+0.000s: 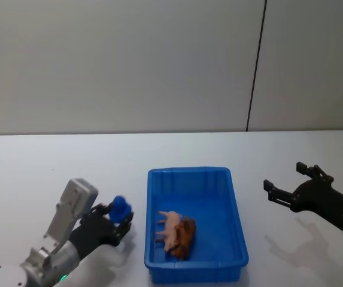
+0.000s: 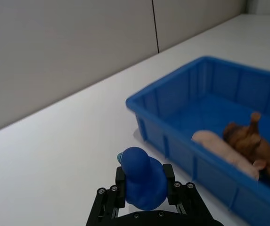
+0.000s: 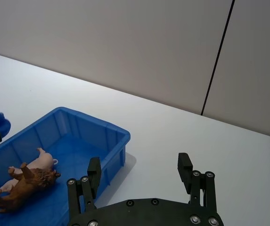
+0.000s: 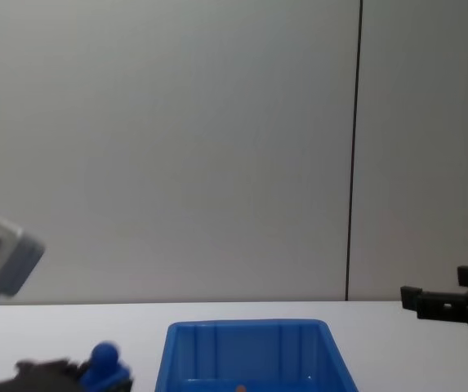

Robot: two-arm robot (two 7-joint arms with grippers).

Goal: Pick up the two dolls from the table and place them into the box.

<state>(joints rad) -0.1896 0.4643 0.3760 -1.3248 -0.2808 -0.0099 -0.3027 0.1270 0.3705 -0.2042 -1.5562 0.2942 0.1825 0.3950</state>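
- Left gripper [image 2: 144,197]: black fingers clamped on the blue doll [image 2: 142,176], one on each flank of the lower body, round head standing clear above them. Grip looks centred and square.
- In the head view the left gripper [image 1: 112,226] holds the doll [image 1: 120,209] just outside the box's left wall, down at table level.
- Right gripper [image 3: 142,176]: fingers spread apart, holding nothing. It hovers above the table well to the right of the box [image 1: 196,224].
- Box contents: pink pig doll [image 1: 167,227] and brown animal doll [image 1: 184,237] lying on their sides, touching, near the front half of the floor.
- Step in hand, by my reading: carry the blue doll over the rim and release. Best lift enough to clear the thick rim, aim for the bare far half of the floor, and open low so the doll does not bounce out.
- Surface: plain white table [image 1: 33,167], matte, nothing else loose on it.
- Room: blank grey wall behind, one dark vertical seam [image 1: 255,66].
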